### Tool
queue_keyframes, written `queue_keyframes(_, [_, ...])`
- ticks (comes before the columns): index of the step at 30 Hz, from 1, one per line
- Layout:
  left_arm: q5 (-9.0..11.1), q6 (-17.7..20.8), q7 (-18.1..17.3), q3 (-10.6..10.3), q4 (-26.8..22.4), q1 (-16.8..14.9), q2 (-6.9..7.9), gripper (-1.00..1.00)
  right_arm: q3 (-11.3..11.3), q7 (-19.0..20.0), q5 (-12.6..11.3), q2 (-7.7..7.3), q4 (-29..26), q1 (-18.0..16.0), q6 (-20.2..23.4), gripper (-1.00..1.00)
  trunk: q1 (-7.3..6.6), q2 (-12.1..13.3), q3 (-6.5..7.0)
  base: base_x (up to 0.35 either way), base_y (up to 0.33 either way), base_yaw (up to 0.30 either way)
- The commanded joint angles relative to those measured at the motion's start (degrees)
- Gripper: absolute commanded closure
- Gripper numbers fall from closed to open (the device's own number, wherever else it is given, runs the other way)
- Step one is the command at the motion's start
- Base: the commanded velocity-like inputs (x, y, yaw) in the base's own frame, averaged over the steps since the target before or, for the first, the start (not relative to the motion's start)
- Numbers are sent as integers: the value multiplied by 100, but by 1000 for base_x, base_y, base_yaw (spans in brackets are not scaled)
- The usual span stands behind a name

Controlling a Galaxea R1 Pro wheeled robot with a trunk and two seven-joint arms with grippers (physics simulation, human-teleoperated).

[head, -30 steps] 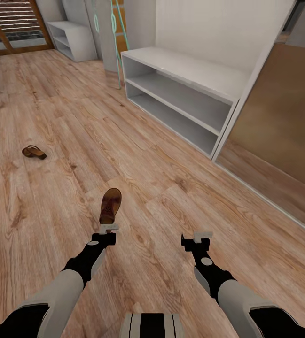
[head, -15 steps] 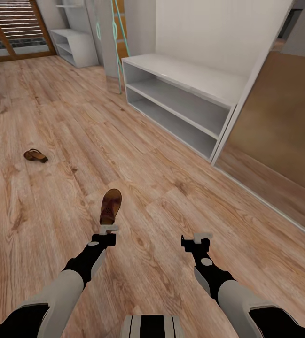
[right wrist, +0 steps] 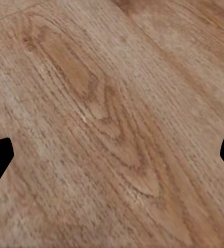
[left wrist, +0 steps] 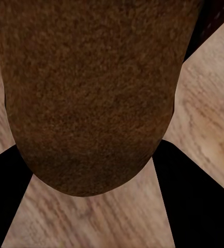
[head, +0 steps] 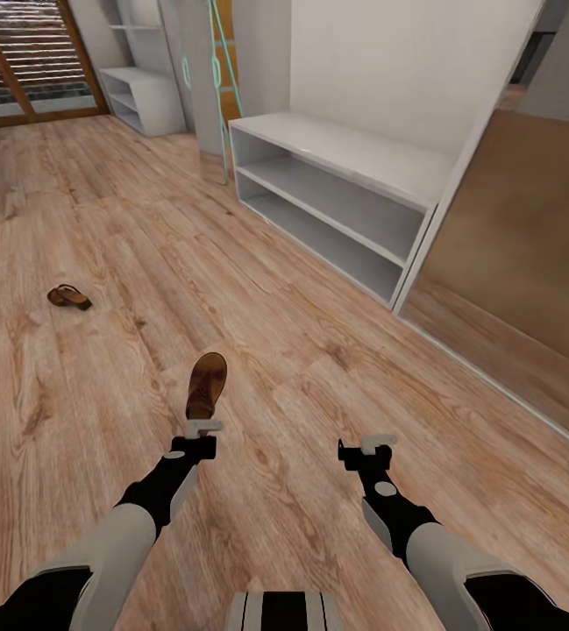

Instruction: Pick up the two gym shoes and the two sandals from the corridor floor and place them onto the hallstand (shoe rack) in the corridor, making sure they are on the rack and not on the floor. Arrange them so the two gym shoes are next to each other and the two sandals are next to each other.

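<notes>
My left gripper (head: 203, 427) is shut on one dark brown gym shoe, which juts forward from the fingers above the corridor floor (head: 319, 386). In the left wrist view its brown underside (left wrist: 91, 88) spans the space between the black fingers. One sandal (head: 69, 297) lies on the floor far to the left. The white hallstand (head: 345, 149) stands ahead to the right against the wall, its top and both shelves bare. My right gripper (head: 378, 441) hangs open over bare planks (right wrist: 112, 124). The other gym shoe is out of view.
A brown sliding wardrobe panel (head: 512, 263) runs along the right beside the hallstand. A smaller white shelf unit (head: 144, 101) and a slatted door (head: 30, 53) stand at the far end. A teal-edged panel (head: 218, 79) sits just left of the hallstand.
The whole view has shifted: hallstand and floor sandal sit slightly lower in the picture, so the camera moved. Both arms keep their pose, the left still holding its gym shoe.
</notes>
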Motion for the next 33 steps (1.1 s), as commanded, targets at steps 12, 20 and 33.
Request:
queue_keyframes(12, [0, -2, -6, 1, 0, 0, 0, 100, 0, 0, 0, 0, 0, 0, 0, -100, 0, 0, 115, 0, 0, 0])
queue_keyframes(20, [0, -2, -6, 2, 0, 0, 0, 100, 0, 0, 0, 0, 0, 0, -2, -100, 0, 0, 191, 0, 0, 0])
queue_keyframes(33, [0, -2, -6, 2, 0, 0, 0, 100, 0, 0, 0, 0, 0, 0, -2, -100, 0, 0, 315, 0, 0, 0])
